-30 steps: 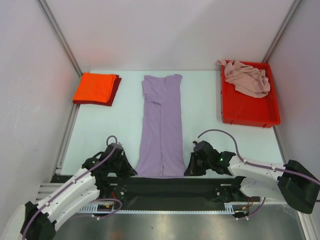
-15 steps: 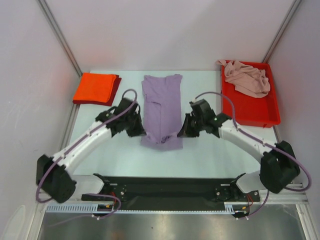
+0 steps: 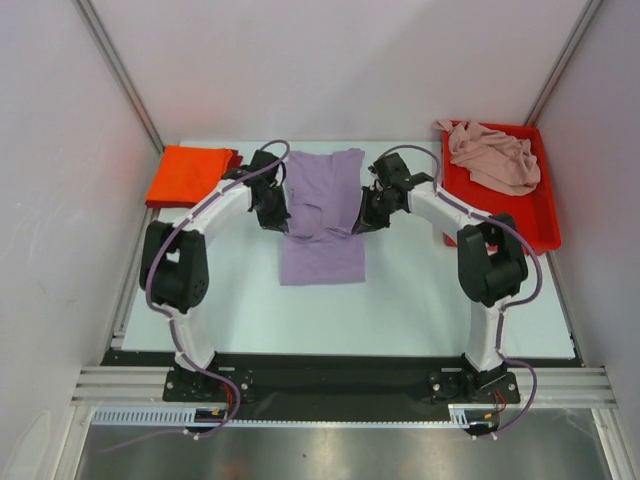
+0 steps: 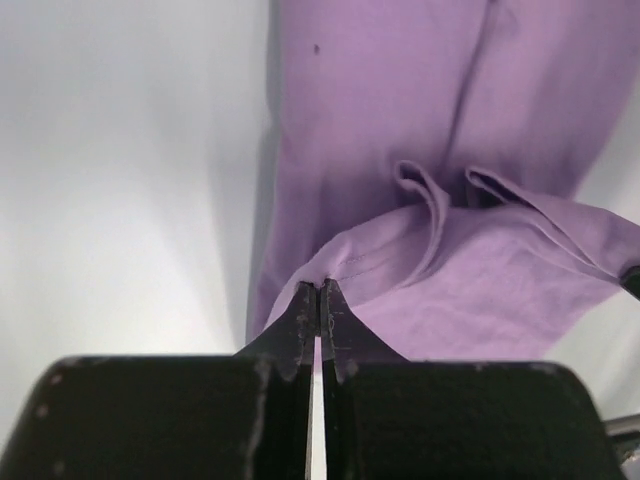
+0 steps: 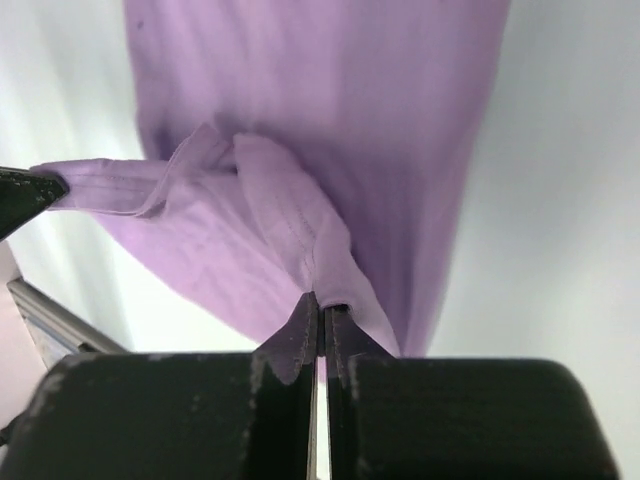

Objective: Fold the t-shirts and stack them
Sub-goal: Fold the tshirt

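Left wrist view: the left gripper (image 4: 319, 290) pinches one hem corner of the lavender t-shirt (image 4: 380, 130), fingers pressed tight on the cloth. The right gripper (image 5: 321, 300) pinches the opposite corner the same way. Holding both corners level, with the hem sagging between them, lets the lower half double squarely over the upper half, apparently toward the collar. The shirt lies partly folded in the middle of the table (image 3: 430, 300). At far left a folded orange-red t-shirt (image 3: 188, 173) sits on a dark red one (image 3: 234, 175), likely the stack. A pale pink t-shirt (image 3: 495, 155) lies crumpled in the red tray (image 3: 500, 230).
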